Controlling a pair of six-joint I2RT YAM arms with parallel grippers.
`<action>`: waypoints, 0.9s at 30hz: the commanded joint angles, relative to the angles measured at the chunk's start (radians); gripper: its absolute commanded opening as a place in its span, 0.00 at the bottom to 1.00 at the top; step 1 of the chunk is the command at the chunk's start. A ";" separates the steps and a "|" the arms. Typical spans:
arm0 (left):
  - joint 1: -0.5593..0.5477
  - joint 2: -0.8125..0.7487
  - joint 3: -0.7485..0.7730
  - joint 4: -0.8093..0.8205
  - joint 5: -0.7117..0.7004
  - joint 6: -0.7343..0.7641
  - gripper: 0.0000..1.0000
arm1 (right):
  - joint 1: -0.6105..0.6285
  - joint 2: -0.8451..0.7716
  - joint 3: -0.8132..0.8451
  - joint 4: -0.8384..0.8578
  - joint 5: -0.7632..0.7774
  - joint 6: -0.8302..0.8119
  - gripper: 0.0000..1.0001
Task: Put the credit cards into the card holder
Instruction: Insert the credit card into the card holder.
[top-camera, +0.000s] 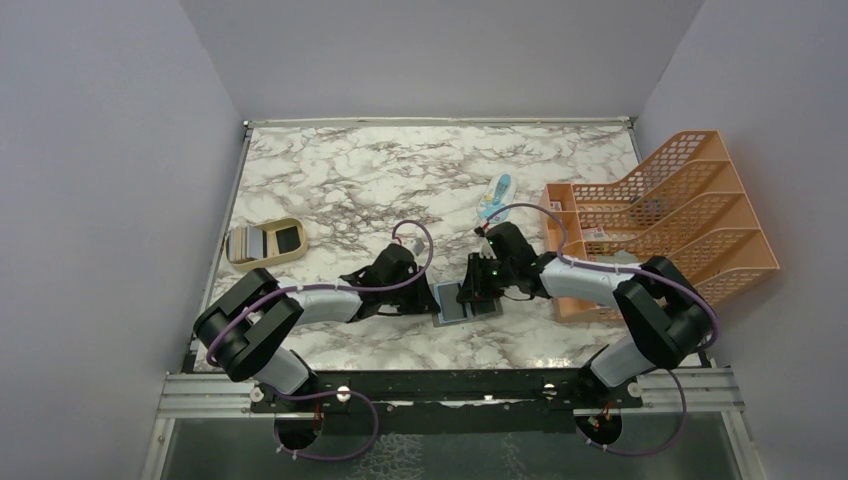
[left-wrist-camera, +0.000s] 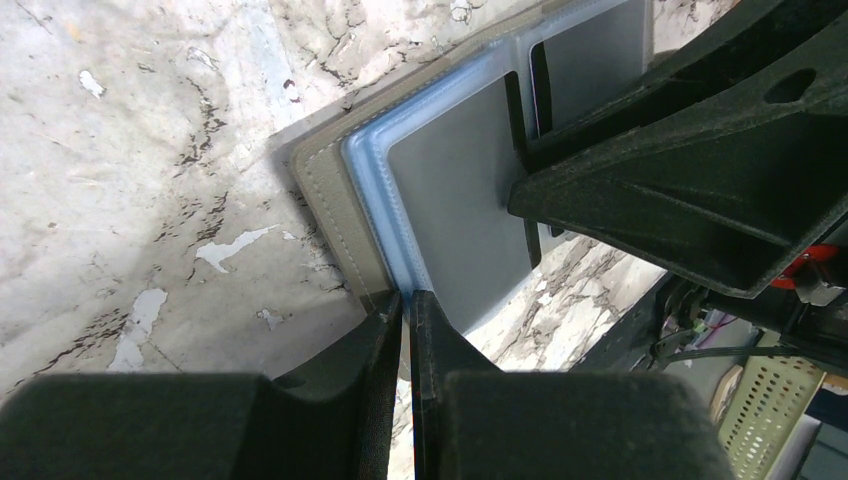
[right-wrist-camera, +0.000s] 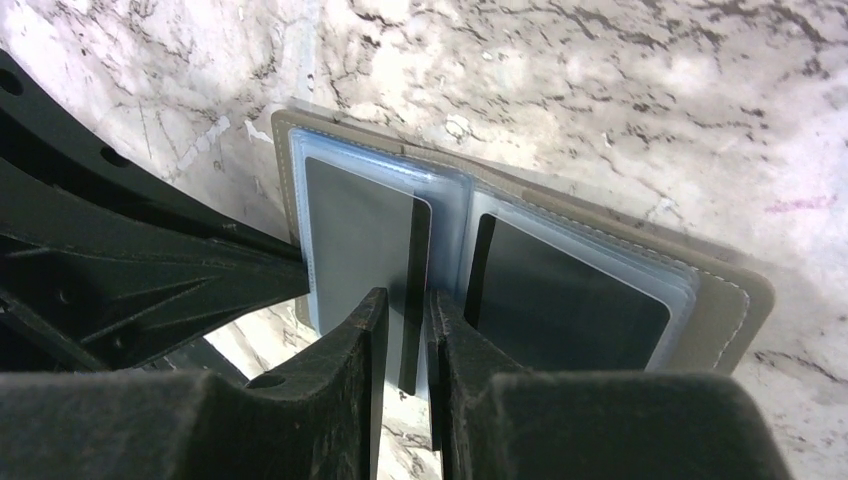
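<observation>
Card holder (top-camera: 452, 308) flat, lengthwise left-right (left gripper (left-wrist-camera: 408, 300) pinching it, right gripper (right-wrist-camera: 405, 300), a card (right-wrist-camera: 418, 245))

No legible text anywhere; print on blue-and-white packet (top-camera: 494, 197) too small.

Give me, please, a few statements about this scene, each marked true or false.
1. The card holder lies open on the marble table. True.
2. The tan tray sits at the right side of the table. False: it is at the left side, and the orange rack is at the right.
3. The left claw pinches an edge of the card holder. True.
4. Every pocket of the card holder is empty. False: dark credit cards show in pockets on both halves.
5. The blue-and-white packet lies inside the orange rack. False: it lies on the table, left of the rack.
</observation>
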 joint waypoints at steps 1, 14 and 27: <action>-0.004 0.012 0.038 -0.071 -0.064 0.050 0.13 | 0.033 0.033 0.038 0.036 -0.025 0.004 0.20; 0.002 -0.053 0.076 -0.168 -0.120 0.069 0.14 | 0.043 -0.055 0.060 -0.089 0.073 -0.002 0.29; 0.000 -0.055 -0.011 0.051 -0.022 -0.045 0.35 | 0.043 -0.076 0.035 -0.097 0.108 -0.002 0.10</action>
